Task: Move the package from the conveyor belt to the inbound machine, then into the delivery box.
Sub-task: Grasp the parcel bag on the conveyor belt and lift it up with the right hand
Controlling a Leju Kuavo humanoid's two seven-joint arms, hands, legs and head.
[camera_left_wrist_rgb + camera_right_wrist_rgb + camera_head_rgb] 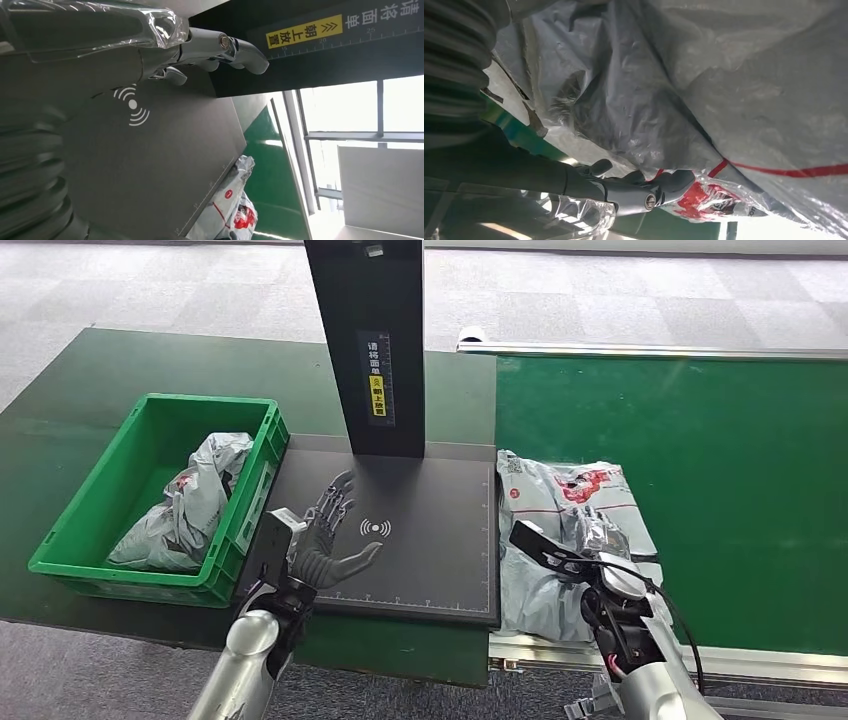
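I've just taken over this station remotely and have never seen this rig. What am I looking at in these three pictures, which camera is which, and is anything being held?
The wide picture is the robot's head camera, looking down. The other two sit at its wrists, so they look turned.

Its left hand hovers open over the dark scanner plate of the inbound machine, below its black column.

Its right hand is down on the grey package, which lies on the green conveyor belt. The right wrist picture shows fingers against the plastic; a firm grip isn't clear.

The green delivery box already contains another grey bag.

Two packages (565,530) (185,505), one crate (75,530)
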